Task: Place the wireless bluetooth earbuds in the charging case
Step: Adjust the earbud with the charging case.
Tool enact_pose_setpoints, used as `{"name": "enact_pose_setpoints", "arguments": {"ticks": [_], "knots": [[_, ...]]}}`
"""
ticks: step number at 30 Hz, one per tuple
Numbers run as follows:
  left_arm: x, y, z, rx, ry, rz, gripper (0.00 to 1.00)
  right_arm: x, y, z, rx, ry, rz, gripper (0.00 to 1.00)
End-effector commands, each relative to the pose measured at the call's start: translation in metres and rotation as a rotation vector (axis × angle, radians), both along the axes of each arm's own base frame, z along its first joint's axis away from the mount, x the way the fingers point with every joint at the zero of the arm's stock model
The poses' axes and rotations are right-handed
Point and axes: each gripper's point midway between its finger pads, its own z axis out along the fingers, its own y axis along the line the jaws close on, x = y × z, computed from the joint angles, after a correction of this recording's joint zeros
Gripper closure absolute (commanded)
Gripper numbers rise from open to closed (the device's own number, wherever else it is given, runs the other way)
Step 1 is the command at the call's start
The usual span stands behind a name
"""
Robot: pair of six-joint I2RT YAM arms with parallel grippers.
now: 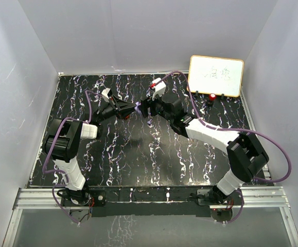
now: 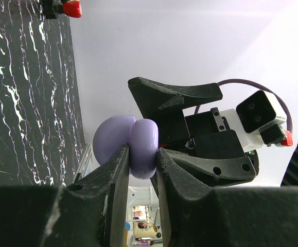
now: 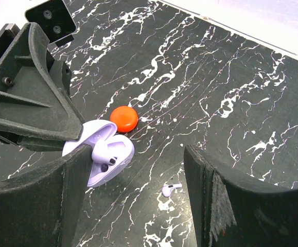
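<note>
Halfway through an earbud-loading job, the left gripper (image 2: 142, 153) is holding the pale purple charging case (image 3: 115, 154) up off the tabletop (image 3: 231, 92). Its jaws are clamping tight on the case's edge, and the lid is hinging open toward the other arm. One pale purple earbud (image 3: 101, 151) is sitting inside the case, though whether it is fully seated in its well cannot be told. A second earbud (image 3: 170, 189) is lying loose on the black marbled surface, apart from the case and not far from a round red puck (image 3: 124, 118). The right gripper (image 3: 141, 154) is hovering just beside the open case, its jaws standing wide and gripping nothing.

By the look of things, the step in hand is loading that second earbud. The next move is calling for the right arm to drop to the tabletop and pinch the tiny stemmed piece without flicking it away. It would then carry the piece up and line its stem with the empty well, with the left arm holding the case steady.

At the far right corner a whiteboard (image 1: 215, 76) is standing upright, bearing handwritten marks too faint and small to read. No brand name or label is showing on the case, the earbuds or the puck.
</note>
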Motion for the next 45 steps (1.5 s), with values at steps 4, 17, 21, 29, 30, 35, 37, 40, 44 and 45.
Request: {"name": "enact_pose_setpoints", "arguments": {"ticks": [4,17,21,29,30,35,37,40,44,45], "knots": [[-0.008,-0.001,0.029,-0.019,-0.103,-0.012,1.0,0.012,0.005,0.034,0.055,-0.084,-0.022,0.31],[-0.005,-0.002,0.021,-0.024,-0.085,-0.013,1.0,0.007,0.002,0.067,0.107,-0.147,-0.018,0.31],[-0.004,-0.002,0.018,-0.024,-0.077,-0.013,1.0,0.006,0.0,0.086,0.129,-0.18,-0.02,0.31],[-0.003,-0.002,0.013,-0.022,-0.07,-0.011,1.0,0.005,-0.006,0.102,0.138,-0.214,-0.036,0.3],[-0.003,-0.002,0.013,-0.023,-0.068,-0.011,1.0,0.005,-0.006,0.102,0.137,-0.214,-0.036,0.3],[-0.003,-0.002,0.014,-0.026,-0.07,-0.012,1.0,0.005,-0.007,0.103,0.138,-0.214,-0.04,0.3],[-0.003,-0.002,0.014,-0.026,-0.071,-0.013,1.0,0.005,-0.008,0.103,0.136,-0.216,-0.044,0.3],[-0.005,-0.002,0.015,-0.028,-0.075,-0.016,1.0,0.008,-0.013,0.101,0.122,-0.211,-0.076,0.3],[-0.003,0.006,0.012,-0.032,-0.065,0.007,1.0,0.029,-0.044,0.079,0.096,-0.115,-0.213,0.27],[-0.002,0.01,0.012,-0.037,-0.063,0.022,1.0,0.032,-0.05,0.069,0.082,-0.082,-0.224,0.27]]}}
